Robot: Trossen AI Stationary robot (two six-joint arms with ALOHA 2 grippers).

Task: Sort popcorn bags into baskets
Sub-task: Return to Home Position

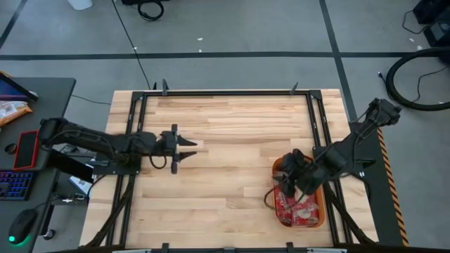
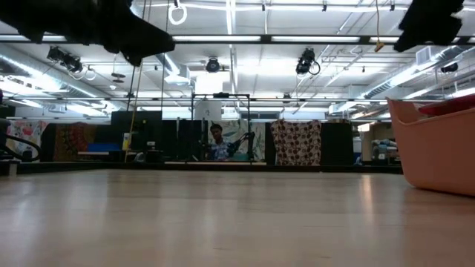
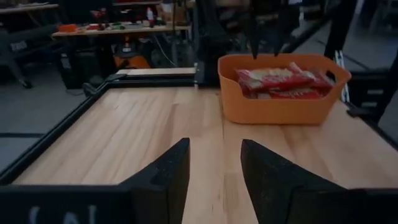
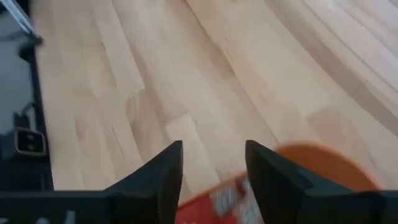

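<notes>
The orange basket (image 1: 320,218) stands at the table's near right; it also shows in the left wrist view (image 3: 280,106) and the low view (image 2: 438,156). Several red popcorn bags (image 3: 277,79) lie piled inside it, seen from above as well (image 1: 295,209). My right gripper (image 1: 290,174) is open and empty above the basket's far end; its own view shows a red bag (image 4: 217,199) and the orange rim (image 4: 323,163) just below the fingers (image 4: 155,177). My left gripper (image 1: 184,150) is open and empty above the bare table at the left, pointing toward the right edge.
A black metal frame (image 1: 232,92) runs round the wooden table top. A desk with a keyboard, a mouse and an orange-and-white snack bag (image 1: 10,110) stands off the table's left. A person (image 2: 217,141) sits far behind the table. The wooden surface (image 1: 232,140) between the arms is bare.
</notes>
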